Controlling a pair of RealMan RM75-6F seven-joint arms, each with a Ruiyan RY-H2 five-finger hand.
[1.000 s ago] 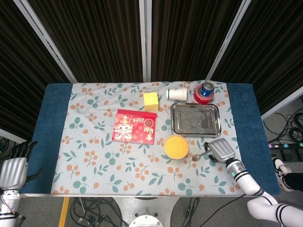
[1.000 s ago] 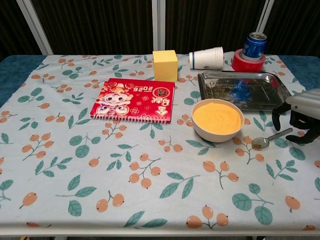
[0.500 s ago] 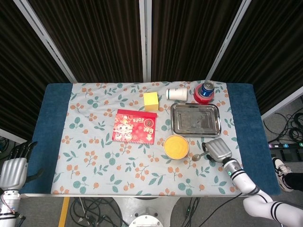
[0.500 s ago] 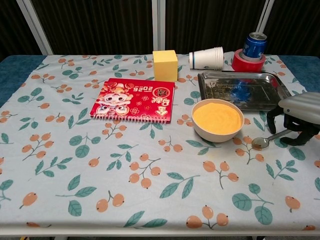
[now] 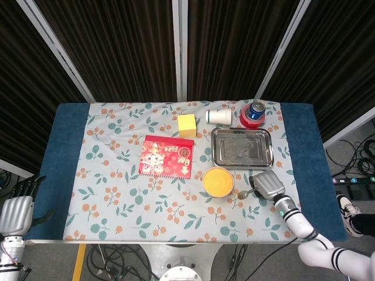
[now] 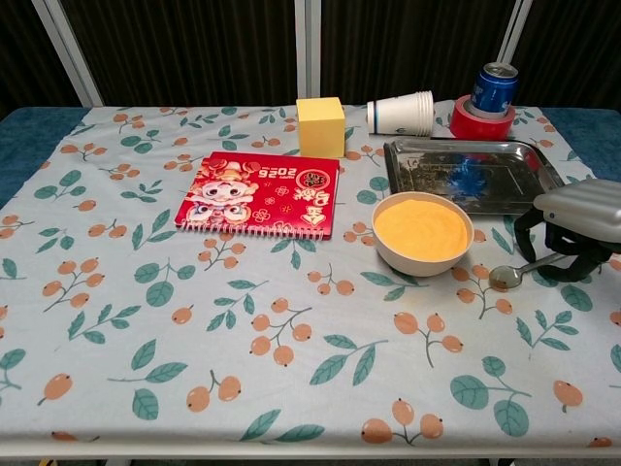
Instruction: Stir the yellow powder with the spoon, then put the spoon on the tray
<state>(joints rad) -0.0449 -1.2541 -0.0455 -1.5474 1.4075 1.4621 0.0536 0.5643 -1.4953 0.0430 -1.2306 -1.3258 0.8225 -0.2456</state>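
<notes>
— Right robot hand (image 6: 572,228) first: where is it, and what are its fingers doing?

— It sits low over the handle end of the spoon (image 6: 522,269), palm down, dark fingers (image 6: 525,231) curled downward on both sides of the handle. Whether they actually pinch the handle I cannot tell (the chest view hides the contact under the palm, and the head view is too small).

— And the spoon itself?

— Lying on the bench (image 6: 146,320), its bowl poking out to the left of that robot hand, just beside the bowl of yellow powder (image 6: 422,231) but apart from it. The steel tray (image 6: 471,175) is just behind the robot hand, nothing on it.

— What about the other side?

— The left robot hand (image 5: 17,209) shows only in the head view, well away beyond the bench's near left corner, fingers apart and holding nothing.

— Anything else on the floral cloth?

— Beyond the tray, a blue can (image 6: 494,87) stands inside a red tape roll (image 6: 475,121), with a paper cup (image 6: 401,113) on its side to their left. Further left of the right robot hand are a yellow block (image 6: 321,126) and a red spiral notebook (image 6: 262,192) lying flat.
</notes>
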